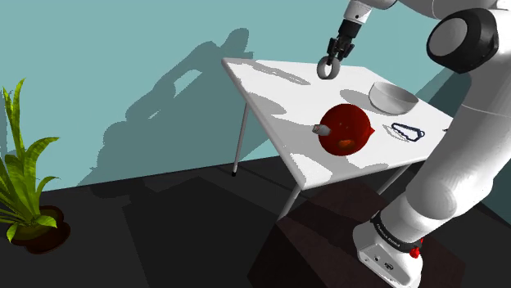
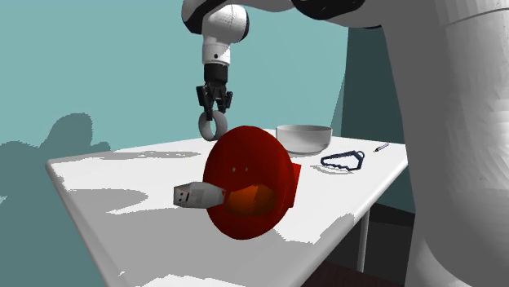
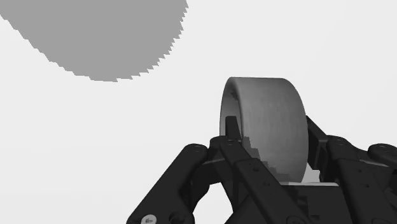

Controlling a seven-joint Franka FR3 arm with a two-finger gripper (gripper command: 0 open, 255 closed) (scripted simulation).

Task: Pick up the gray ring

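Observation:
A gray ring [image 1: 327, 70] hangs upright from my black gripper [image 1: 331, 60], above the far part of the white table [image 1: 278, 98]. From the second exterior view the ring [image 2: 210, 126] dangles just under the gripper [image 2: 214, 109], off the tabletop. In the wrist view the ring [image 3: 267, 124] stands on edge, clasped by the black fingers [image 3: 232, 130], with the gripper [image 3: 272, 137] shut on its wall.
A red round object with a small grey USB-like stick [image 1: 345, 128] lies mid-table. A white bowl [image 1: 393, 97] and a dark blue carabiner [image 1: 408, 131] sit toward the arm. A potted plant [image 1: 24, 176] stands on the dark floor at the shoulder view's left.

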